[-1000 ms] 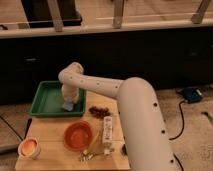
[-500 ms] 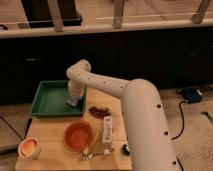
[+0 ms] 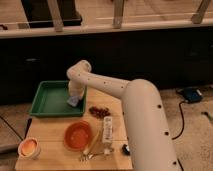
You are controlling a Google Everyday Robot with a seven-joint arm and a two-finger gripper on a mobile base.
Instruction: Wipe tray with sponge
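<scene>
Green shallow rectangular plastic tray (image 3: 47,100) sits on the wooden table (image 3: 55,150) at ten o'clock from the round orange bowl (image 3: 78,135). Inside, at its three o'clock edge, the small pale blue-grey sponge (image 3: 74,101) is at the tip of the white arm's gripper (image 3: 75,96); its jaw state I cannot tell.

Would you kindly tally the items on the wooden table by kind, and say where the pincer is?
Shallow green plastic tray: 1
Pale blue-grey sponge: 1
Round orange bowl: 1
Small orange-and-white cup: 1
White remote-like stick: 1
Dark red cluster: 1
Utensil bundle: 1
Total: 7
The pincer is at the sponge, in the tray's right side.
</scene>
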